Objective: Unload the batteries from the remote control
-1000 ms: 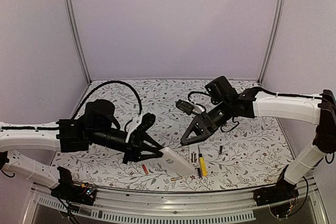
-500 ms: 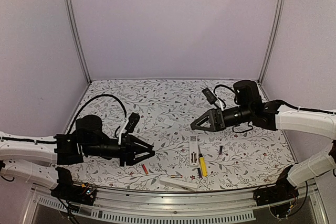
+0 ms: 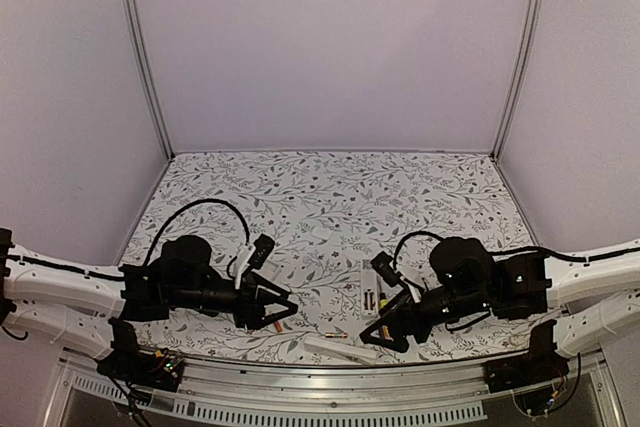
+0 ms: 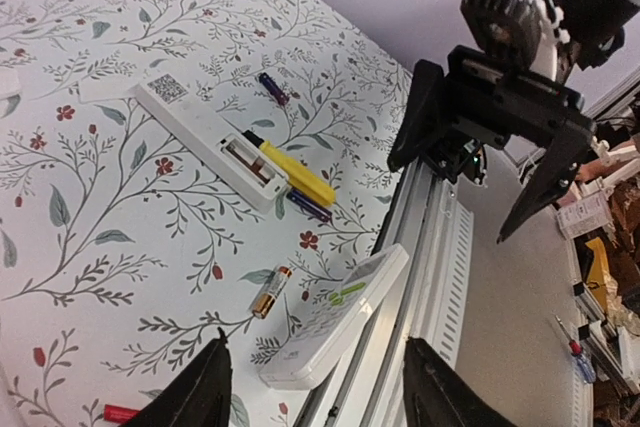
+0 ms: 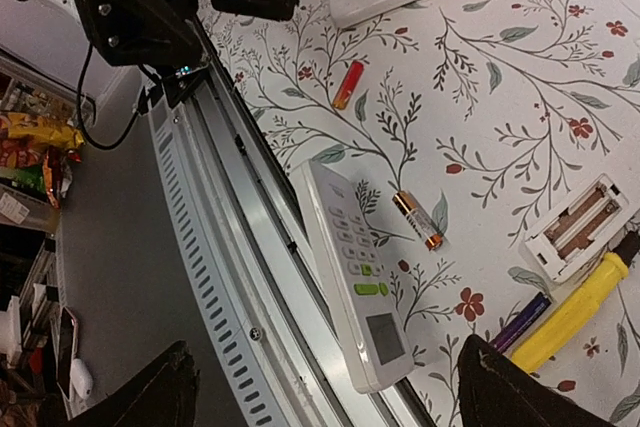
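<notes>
Both arms sit low at the bottom of the top view. The left fingers (image 4: 195, 399) are spread and released, with nothing between them. The right fingers (image 5: 135, 392) are also wide apart and hold nothing.

The remote (image 3: 340, 349) lies keypad up at bottom centre, along the near edge of the tabletop (image 3: 300, 187). One long side overhangs the metal rail (image 3: 300, 375). In the left wrist view the right arm's head shows at upper right, out past that edge and above the rail.

Loose on the print:
- A red battery (image 3: 275, 322) lies just below the left fingers.
- A gold battery (image 3: 335, 335) lies just above the remote, apart from it.
- Two dark batteries (image 4: 272, 87) lie further right. One is alone, and the other touches the tip of the yellow tool (image 4: 290, 172).

The tool rests against a second remote (image 4: 210, 132), which lies back up with its bay open. I cannot tell whether any cells are still inside the bay.

Most of the items crowd the lower centre between the two arms. From there, bare floral print runs up to the back wall.
</notes>
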`<state>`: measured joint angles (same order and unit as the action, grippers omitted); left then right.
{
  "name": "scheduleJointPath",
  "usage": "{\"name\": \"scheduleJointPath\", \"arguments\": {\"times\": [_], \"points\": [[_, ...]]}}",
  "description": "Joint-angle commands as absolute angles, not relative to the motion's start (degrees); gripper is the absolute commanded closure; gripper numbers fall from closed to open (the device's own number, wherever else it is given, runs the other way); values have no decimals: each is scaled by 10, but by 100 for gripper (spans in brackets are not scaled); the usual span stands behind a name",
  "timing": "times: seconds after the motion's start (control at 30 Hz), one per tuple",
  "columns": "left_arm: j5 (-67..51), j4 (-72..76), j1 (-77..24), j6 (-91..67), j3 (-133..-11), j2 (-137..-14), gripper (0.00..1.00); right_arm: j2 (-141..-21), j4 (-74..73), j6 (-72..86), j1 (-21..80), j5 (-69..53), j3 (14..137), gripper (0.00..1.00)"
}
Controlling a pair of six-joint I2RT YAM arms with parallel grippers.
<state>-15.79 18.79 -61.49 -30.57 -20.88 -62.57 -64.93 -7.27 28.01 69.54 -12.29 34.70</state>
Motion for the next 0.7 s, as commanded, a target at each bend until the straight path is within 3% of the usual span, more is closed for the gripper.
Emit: {"name": "scheduleJointPath", "arguments": {"times": [0.0, 0.2, 0.33, 0.37, 0.47, 0.5, 0.6, 0.67], "points": [[-149, 224, -616, -321, -202, -631, 41, -698, -78, 292, 767, -20, 346, 12], [-139, 226, -617, -334, -192, -623, 40, -812, -74, 266, 814, 35, 374, 17], [-133, 225, -617, -336, -188, -616, 40, -864, -70, 252, 820, 72, 396, 27], [-133, 225, -617, -335, -187, -615, 39, -871, -67, 250, 820, 79, 400, 33], [-135, 227, -617, -329, -185, -614, 37, -887, -61, 247, 820, 85, 410, 69], [-136, 228, -617, -325, -184, -612, 36, -886, -59, 247, 820, 83, 411, 77], [-143, 227, -617, -313, -184, -608, 34, -869, -61, 250, 819, 76, 410, 98], [-154, 228, -617, -303, -187, -607, 32, -837, -61, 250, 812, 60, 409, 100]]}}
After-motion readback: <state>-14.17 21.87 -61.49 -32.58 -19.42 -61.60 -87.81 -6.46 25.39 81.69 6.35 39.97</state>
